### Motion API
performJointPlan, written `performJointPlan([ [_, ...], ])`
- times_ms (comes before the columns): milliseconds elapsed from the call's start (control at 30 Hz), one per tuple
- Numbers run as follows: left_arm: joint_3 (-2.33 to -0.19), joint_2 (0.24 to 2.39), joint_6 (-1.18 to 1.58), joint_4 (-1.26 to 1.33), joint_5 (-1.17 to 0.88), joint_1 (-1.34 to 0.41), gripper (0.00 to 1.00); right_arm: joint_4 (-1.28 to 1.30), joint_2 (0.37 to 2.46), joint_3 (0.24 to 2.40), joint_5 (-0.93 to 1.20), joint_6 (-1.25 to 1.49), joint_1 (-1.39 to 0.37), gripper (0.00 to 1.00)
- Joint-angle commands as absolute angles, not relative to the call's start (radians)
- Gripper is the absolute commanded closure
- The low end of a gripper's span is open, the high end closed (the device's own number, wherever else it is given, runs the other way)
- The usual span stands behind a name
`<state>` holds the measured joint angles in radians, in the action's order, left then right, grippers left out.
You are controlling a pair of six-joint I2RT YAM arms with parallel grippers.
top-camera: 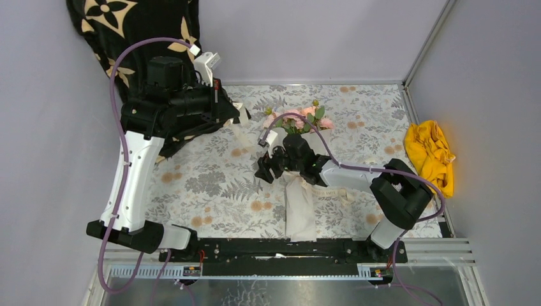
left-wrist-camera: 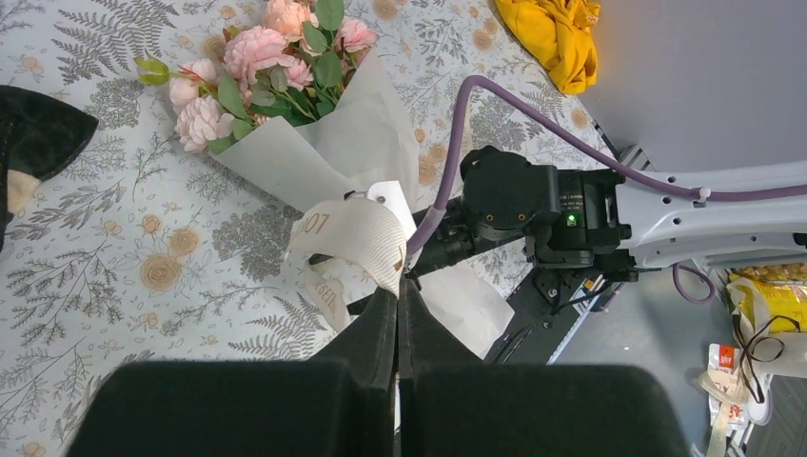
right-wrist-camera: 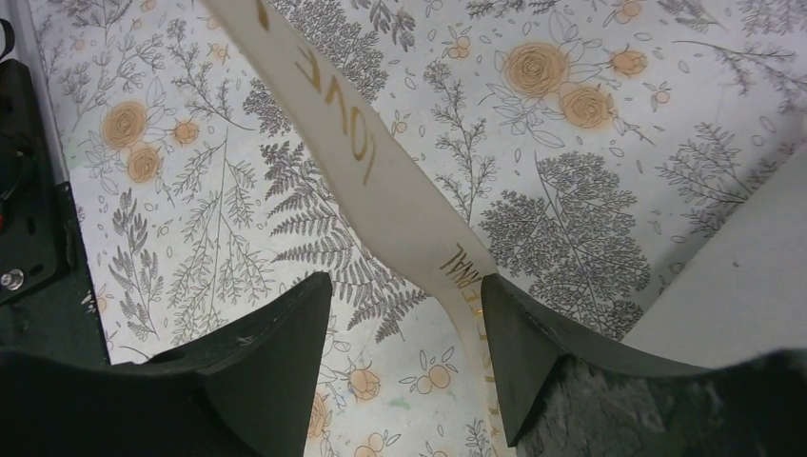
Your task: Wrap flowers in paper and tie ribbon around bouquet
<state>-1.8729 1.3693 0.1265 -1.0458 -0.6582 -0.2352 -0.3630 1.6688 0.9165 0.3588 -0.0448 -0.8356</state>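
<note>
The bouquet lies on the table: pink flowers [top-camera: 300, 119] [left-wrist-camera: 266, 67] stick out of a white paper cone [top-camera: 300, 210] [left-wrist-camera: 352, 143]. My left gripper [top-camera: 242, 116] [left-wrist-camera: 398, 286] is shut on the cream ribbon [left-wrist-camera: 347, 233], which loops up off the table just left of the cone. My right gripper [top-camera: 266, 169] [right-wrist-camera: 407, 295] hovers low beside the cone with its jaws open. The lettered ribbon [right-wrist-camera: 381, 190] runs between them and touches the right finger [right-wrist-camera: 514, 333]. An edge of the paper [right-wrist-camera: 742, 276] shows at the right.
A yellow cloth [top-camera: 430, 153] [left-wrist-camera: 557, 33] lies at the table's right edge. A black cloth with cream flower shapes [top-camera: 127, 19] hangs at the back left behind the left arm. The black base rail [top-camera: 287, 248] runs along the near edge.
</note>
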Motion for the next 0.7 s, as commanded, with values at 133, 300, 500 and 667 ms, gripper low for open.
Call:
performJointPlan([
  [133,-1.905,1.356,0.151,-1.002,-0.677,-0.236,1.00,-0.430,1.593,0.923,0.244,-0.085,-0.840,0.39],
  [300,-1.893,1.350,0.153,-1.001,-0.675,-0.235,1.00,-0.442,1.635,0.967,0.246,-0.096,-0.839,0.40],
  [500,-1.885,1.344,0.155,-0.999,-0.676,-0.236,1.00,-0.462,1.657,0.983,0.283,-0.079,-0.839,0.48],
  [667,-1.863,1.339,0.186,-1.000,-0.674,-0.236,1.00,-0.527,1.650,0.963,0.290,-0.027,-0.839,0.89],
])
